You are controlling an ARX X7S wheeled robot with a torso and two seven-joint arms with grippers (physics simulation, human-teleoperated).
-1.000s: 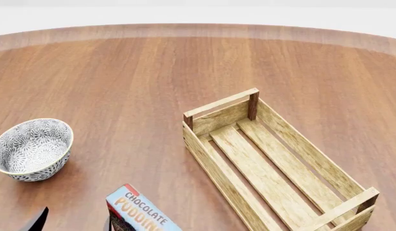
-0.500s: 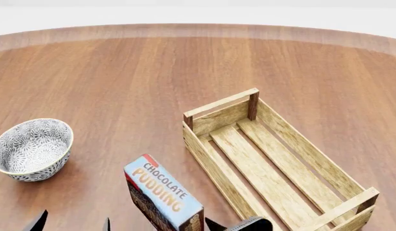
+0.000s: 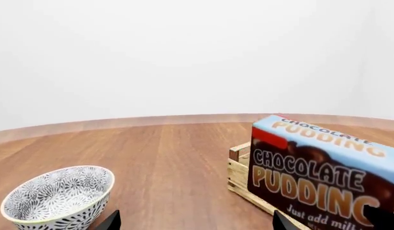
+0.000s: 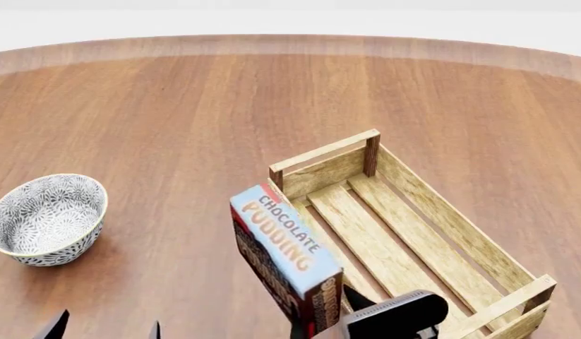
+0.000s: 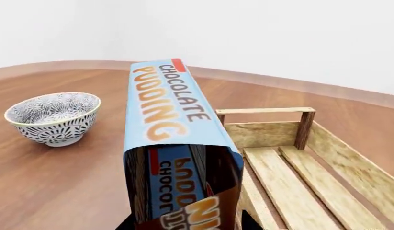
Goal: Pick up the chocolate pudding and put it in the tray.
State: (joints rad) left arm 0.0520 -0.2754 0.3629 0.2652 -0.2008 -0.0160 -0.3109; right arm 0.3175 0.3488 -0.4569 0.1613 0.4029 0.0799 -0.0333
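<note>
The chocolate pudding (image 4: 282, 261) is a small carton with a light-blue lettered face and dark brown sides. It is lifted off the table and held by my right gripper (image 4: 320, 321), shut on its near end. In the right wrist view the chocolate pudding (image 5: 174, 143) fills the middle, with my right gripper (image 5: 187, 223) clamped on its bottom. The carton hangs over the near left wall of the tray (image 4: 318, 254), a long light-wood slatted crate. The pudding (image 3: 324, 177) and tray (image 3: 238, 172) also show in the left wrist view. My left gripper (image 4: 106, 328) is open and empty at the bottom left.
A grey-white patterned bowl (image 4: 47, 219) stands on the round wooden table (image 4: 196, 127) at the left, near my left gripper. The bowl (image 3: 59, 199) is close in the left wrist view, and the bowl (image 5: 53, 117) also shows in the right wrist view.
My right gripper has carried the pudding carton up and to the right, from the table's near edge to above the tray's left wall. The left gripper has stayed put.
</note>
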